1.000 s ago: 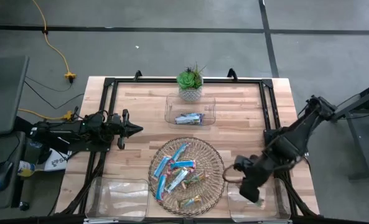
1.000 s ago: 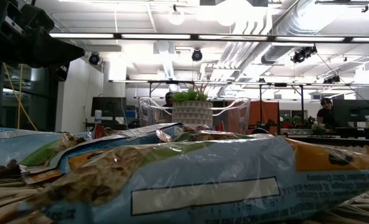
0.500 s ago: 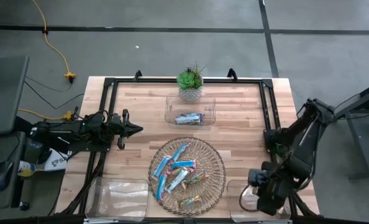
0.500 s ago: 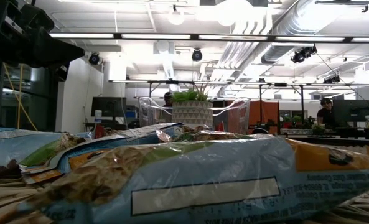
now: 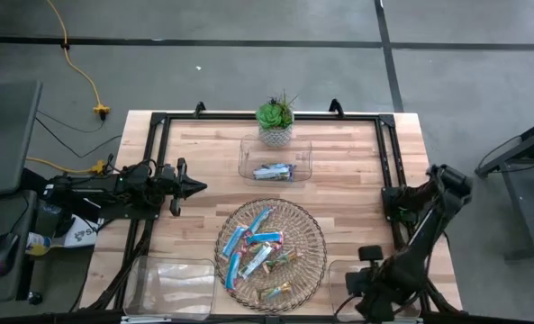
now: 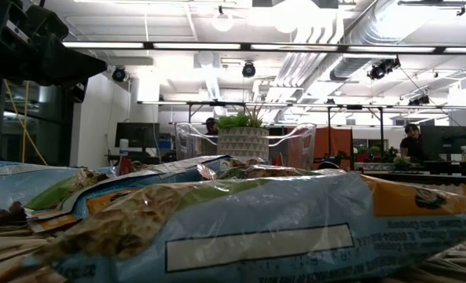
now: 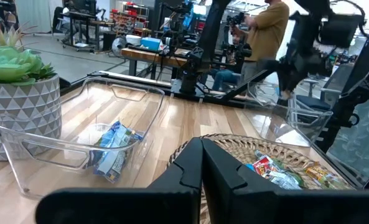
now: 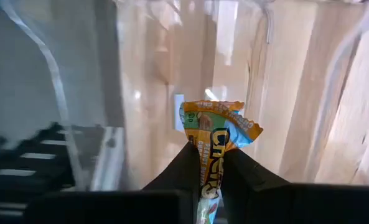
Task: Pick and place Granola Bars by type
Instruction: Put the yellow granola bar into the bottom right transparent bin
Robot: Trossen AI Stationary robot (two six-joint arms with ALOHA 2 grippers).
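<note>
So my right gripper (image 8: 206, 163) is pinching an orange-and-green wrapped granola bar (image 8: 218, 134), hanging over the clear plastic bin (image 5: 343, 274) just right of the round wicker tray (image 5: 313, 236). The rest of the blue and tan wrapped granola bars (image 5: 253, 247) lie piled in that tray. My left gripper (image 5: 194, 187) sits up-left of the tray, fingers (image 7: 190, 171) pressed together, holding nothing. Another clear bin (image 5: 244, 153) beyond the tray holds a couple of bars (image 5: 273, 171).

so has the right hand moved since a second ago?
Yes. In the high view the right hand has swung from beside the wicker tray toward the table's near edge, over the near-right bin, still gripping a bar.
</note>
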